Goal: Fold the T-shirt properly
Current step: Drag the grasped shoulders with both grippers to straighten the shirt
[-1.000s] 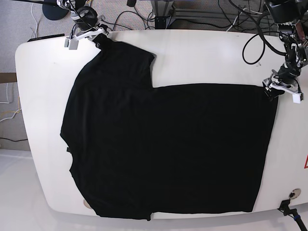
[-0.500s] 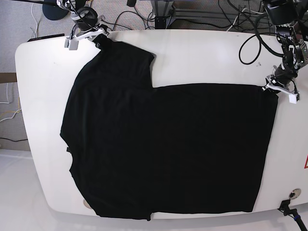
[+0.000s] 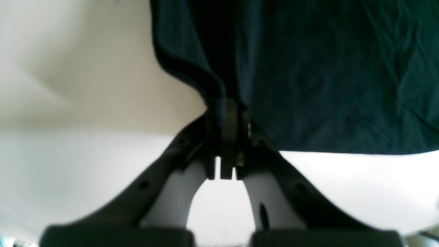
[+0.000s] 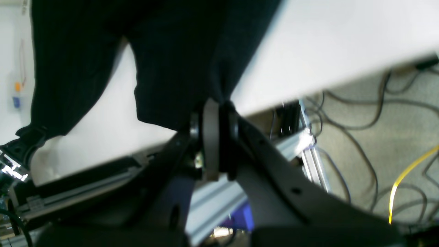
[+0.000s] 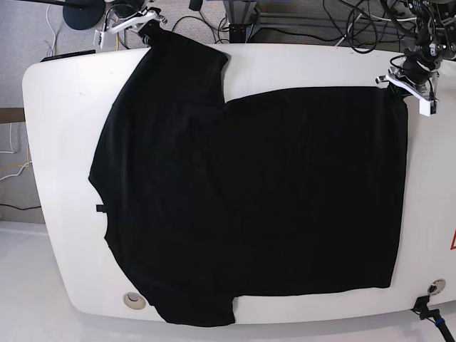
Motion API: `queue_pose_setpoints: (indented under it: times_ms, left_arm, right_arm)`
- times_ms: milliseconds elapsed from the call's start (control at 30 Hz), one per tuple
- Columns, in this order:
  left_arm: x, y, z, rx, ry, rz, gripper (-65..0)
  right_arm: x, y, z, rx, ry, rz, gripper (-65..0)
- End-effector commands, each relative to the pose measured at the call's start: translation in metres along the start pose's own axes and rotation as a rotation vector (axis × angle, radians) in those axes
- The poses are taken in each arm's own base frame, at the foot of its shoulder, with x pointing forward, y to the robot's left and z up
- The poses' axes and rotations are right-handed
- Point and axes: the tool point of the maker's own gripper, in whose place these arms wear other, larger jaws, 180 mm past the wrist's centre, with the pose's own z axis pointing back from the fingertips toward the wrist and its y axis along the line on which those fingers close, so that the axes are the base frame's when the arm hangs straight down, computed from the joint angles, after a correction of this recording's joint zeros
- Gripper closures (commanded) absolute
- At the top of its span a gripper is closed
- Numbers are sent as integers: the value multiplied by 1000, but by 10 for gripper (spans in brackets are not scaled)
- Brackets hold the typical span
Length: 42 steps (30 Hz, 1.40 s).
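Observation:
The black T-shirt (image 5: pixel 249 192) lies spread, plain side up, across the white table (image 5: pixel 57 128). My left gripper (image 5: pixel 396 80) is shut on the shirt's far right hem corner; in the left wrist view it (image 3: pixel 226 113) pinches a fold of the dark cloth (image 3: pixel 325 75). My right gripper (image 5: pixel 152 20) is shut on the tip of the far sleeve, past the table's back edge; in the right wrist view it (image 4: pixel 214 113) clamps the black cloth (image 4: pixel 171 51). No print shows.
Cables (image 5: pixel 356 28) and a metal frame (image 5: pixel 242 14) lie beyond the back edge. A round hole (image 5: pixel 132 301) sits near the front left edge of the table. A red mark (image 5: pixel 452 241) is at the right edge.
Both grippers have pulled their held corners toward the back of the table. The shirt has slid and stretched that way, its far edge now nearer the back rim.

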Motion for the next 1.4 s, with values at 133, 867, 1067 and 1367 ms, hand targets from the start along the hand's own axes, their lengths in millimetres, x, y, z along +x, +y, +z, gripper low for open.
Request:
queue_pose_setpoints:
  times_ms: [133,867,1067,1367]
  left_arm:
    - [-8,-27,33,-47,3,-93,0]
    - [139,-52,5,-104,-371,-70,0]
    - [148,-33,-14,-86,-366,3,0]
    - [180,-18,-42,-91,-393,107,0]
  right_arm:
    - [-4,16,15,74,4,36,0]
    - [156,99,-46,337,-310,295,0]
    - [195,109,-78,368,-324,288,0]
    - [255,112,-110,377,-365,270,0]
